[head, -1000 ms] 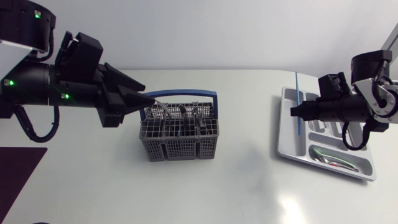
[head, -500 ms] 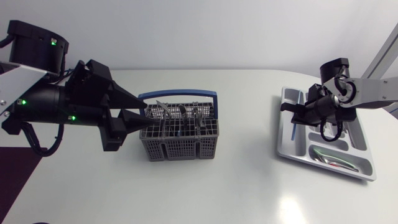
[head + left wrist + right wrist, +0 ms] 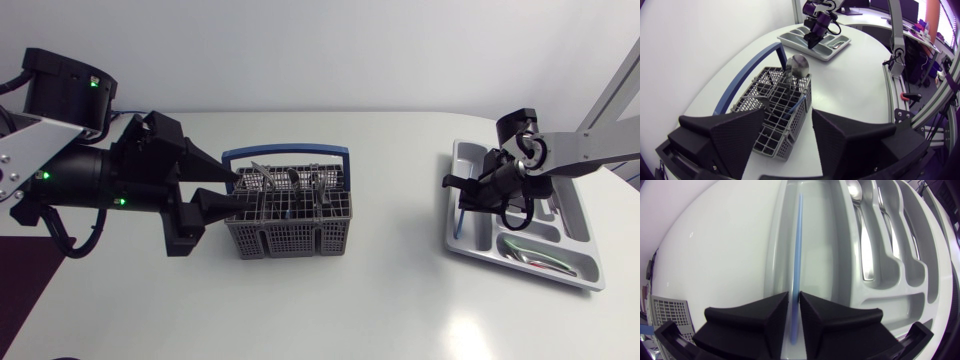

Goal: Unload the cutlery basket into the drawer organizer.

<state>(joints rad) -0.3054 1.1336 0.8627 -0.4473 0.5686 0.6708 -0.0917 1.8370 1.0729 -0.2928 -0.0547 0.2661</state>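
Blue stick [image 3: 799,245] parallel w/ organizer [image 3: 776,245] slot

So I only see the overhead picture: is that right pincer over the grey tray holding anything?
Observer: No. Its wrist camera shows the right pincer slightly open around a thin blue stick, which points along the drawer organizer's long side compartment.
Operator: What's hidden under the arm there?
Observer: Some spoons lie in the slots beside that compartment.
Operator: And the left one?
Observer: The left pincer is open. The cutlery basket is ahead of it, with a large spoon standing bowl-up inside.
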